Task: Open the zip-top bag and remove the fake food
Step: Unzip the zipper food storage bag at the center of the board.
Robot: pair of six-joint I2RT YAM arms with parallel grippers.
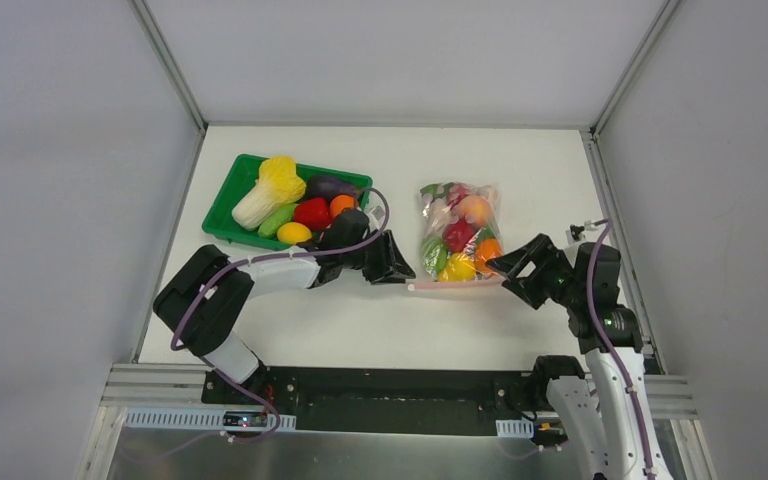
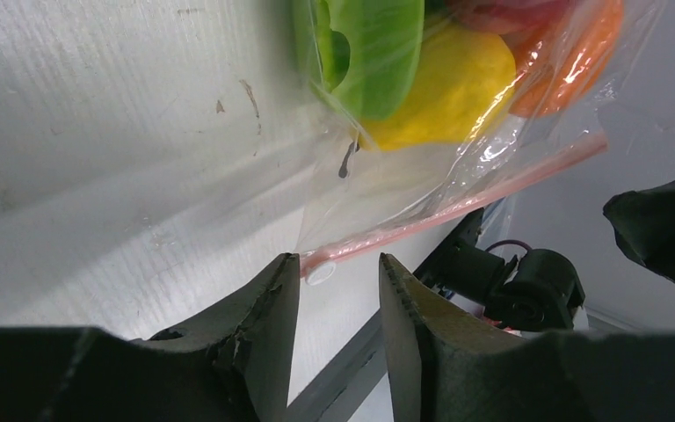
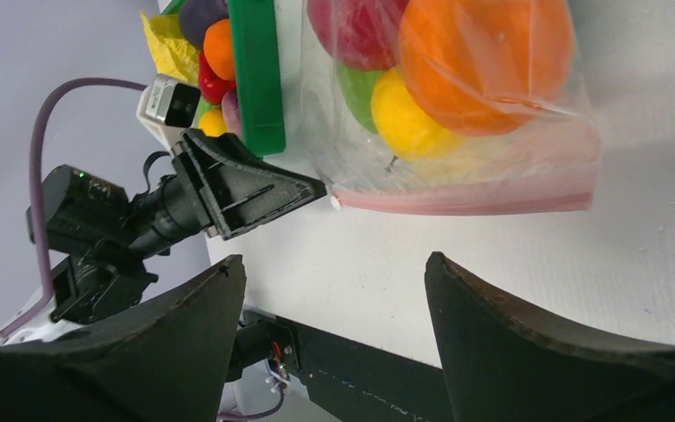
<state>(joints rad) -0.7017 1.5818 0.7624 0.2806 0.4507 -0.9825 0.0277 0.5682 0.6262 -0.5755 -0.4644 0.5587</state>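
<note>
Zip-top bag (image 1: 458, 235), fake food (image 1: 457, 267) inside, lies right of worktop (image 1: 360, 310) centre, pink zip toward near edge. L end effector (image 2: 338, 264) narrowly spread at zip's left end; R end effector (image 3: 334, 262) spread wide, just off right end.

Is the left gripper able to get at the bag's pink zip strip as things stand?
Probably yes: the left gripper sits with jaws apart at the end of the pink zip strip, nothing blocking it.

No legible text, label, brand, number anywhere; nothing readable on zip-top bag (image 1: 457, 235).
</note>
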